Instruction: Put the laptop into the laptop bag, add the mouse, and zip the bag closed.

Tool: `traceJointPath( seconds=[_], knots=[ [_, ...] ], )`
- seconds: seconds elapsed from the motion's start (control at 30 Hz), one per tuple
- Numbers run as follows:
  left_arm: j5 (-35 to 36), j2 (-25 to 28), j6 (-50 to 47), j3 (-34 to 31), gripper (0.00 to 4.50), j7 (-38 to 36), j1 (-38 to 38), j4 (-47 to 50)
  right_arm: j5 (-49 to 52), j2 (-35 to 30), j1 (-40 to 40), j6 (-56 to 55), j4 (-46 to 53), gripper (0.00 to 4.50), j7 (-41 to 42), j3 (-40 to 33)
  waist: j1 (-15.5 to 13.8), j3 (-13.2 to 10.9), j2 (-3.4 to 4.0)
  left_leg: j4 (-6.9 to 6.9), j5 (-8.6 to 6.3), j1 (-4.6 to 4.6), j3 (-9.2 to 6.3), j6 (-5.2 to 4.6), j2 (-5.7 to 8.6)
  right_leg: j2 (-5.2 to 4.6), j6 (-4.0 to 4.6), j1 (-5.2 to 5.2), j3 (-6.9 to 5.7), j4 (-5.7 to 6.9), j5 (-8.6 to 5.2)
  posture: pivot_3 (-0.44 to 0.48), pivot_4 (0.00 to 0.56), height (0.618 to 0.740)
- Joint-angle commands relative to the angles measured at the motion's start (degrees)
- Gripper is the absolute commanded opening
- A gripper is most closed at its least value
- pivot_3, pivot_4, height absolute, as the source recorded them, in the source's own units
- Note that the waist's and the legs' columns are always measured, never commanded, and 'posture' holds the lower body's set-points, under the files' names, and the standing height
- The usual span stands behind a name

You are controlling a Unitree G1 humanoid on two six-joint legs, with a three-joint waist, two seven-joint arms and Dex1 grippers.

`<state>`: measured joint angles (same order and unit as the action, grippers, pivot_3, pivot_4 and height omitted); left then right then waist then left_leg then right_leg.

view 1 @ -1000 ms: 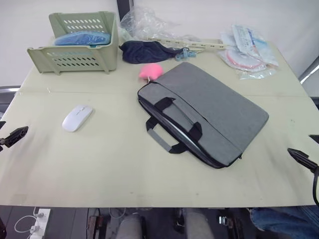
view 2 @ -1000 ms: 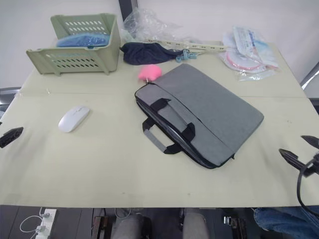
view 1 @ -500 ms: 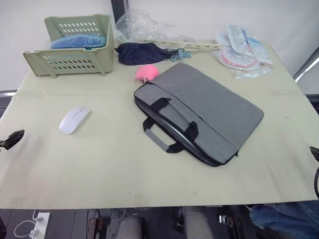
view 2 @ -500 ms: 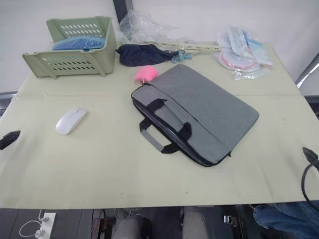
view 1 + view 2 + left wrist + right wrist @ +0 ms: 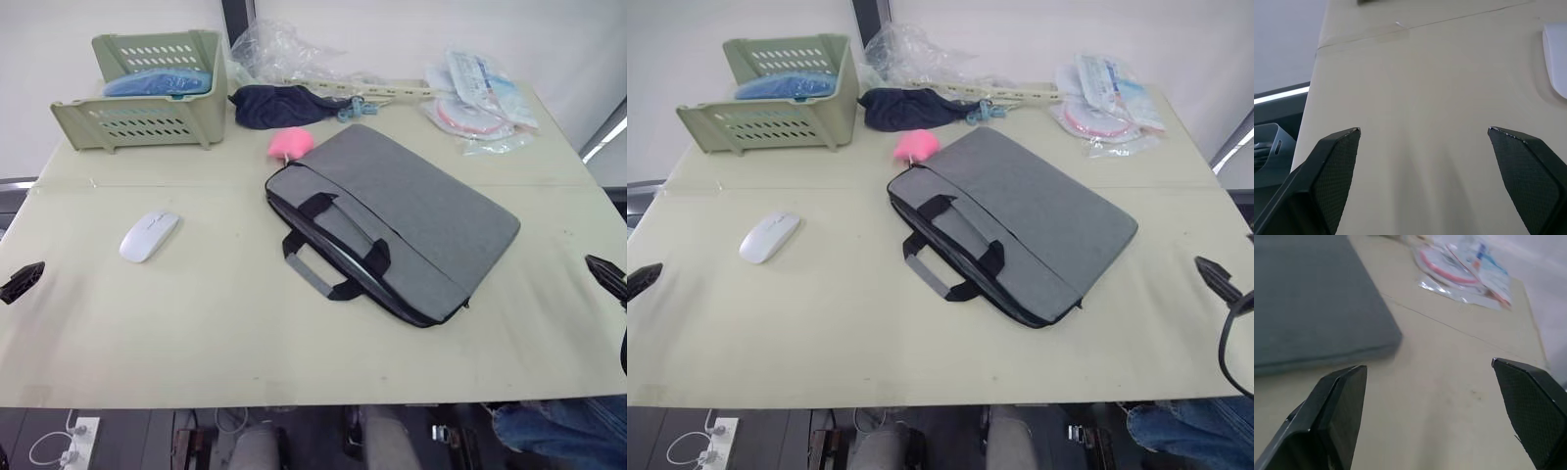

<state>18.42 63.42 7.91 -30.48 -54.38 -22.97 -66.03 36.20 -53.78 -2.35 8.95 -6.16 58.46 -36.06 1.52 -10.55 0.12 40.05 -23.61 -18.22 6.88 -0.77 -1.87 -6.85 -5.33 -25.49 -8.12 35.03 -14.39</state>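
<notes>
Left gripper spread wide; mouse cut off at edge.

Near half of table is bare, wide room along the near edge from left to right. Laptop bag lies diagonal mid-table toward the right, its handles sticking out toward the open middle. Mouse sits alone nr the left edge, free all round. Far edge is crowded: green basket at far-left corner, navy cloth, pink lump touching the bag's far corner, plastic packets far right.
</notes>
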Motion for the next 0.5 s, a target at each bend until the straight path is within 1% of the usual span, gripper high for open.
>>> traceJointPath(
  seconds=[0.03,0.1,0.2,0.37,0.5],
  knots=[
    [1.2,0.8,0.7,-1.4,4.5,-0.3,0.2,0.1,8.6,-1.4,0.3,6.7,14.0,4.47,4.1,1.1,0.0,0.0,-0.05,0.0,0.0,0.0,0.0,0.0,0.0,0.0,0.0,0.0,0.0,-0.01,0.0,0.0,0.15,0.74],
    [1.6,0.7,1.1,-1.9,4.5,-0.6,0.3,-0.1,11.9,-1.4,2.3,9.0,20.8,4.47,4.8,3.2,0.1,0.1,-0.13,0.01,-0.02,0.01,-0.01,-0.03,0.0,0.0,0.0,0.0,0.01,-0.01,0.0,0.0,0.15,0.74],
    [1.8,0.6,1.7,-2.5,4.5,-0.3,0.8,-0.3,13.1,0.7,4.3,10.0,25.8,4.47,2.8,4.6,-0.1,0.1,-0.17,0.01,-0.05,0.03,-0.05,-0.08,0.0,-0.01,0.0,-0.03,0.02,0.0,0.0,0.0,0.15,0.74],
    [2.8,0.5,1.3,-3.8,4.5,-2.3,3.0,0.5,14.0,4.9,9.3,9.3,29.4,4.47,-0.4,7.3,-0.3,0.2,-0.41,0.08,-0.21,-0.04,0.01,-0.2,0.02,-0.01,0.0,-0.04,-0.15,-0.02,0.0,0.0,0.15,0.74],
    [3.6,0.5,1.2,-4.6,4.5,-3.5,4.6,1.2,13.5,5.8,10.1,9.3,29.6,4.47,-0.3,7.5,-0.4,0.3,-0.45,0.11,-0.25,-0.06,0.06,-0.26,0.06,-0.03,0.0,-0.04,-0.17,-0.04,0.0,0.0,0.15,0.74]
  ],
)
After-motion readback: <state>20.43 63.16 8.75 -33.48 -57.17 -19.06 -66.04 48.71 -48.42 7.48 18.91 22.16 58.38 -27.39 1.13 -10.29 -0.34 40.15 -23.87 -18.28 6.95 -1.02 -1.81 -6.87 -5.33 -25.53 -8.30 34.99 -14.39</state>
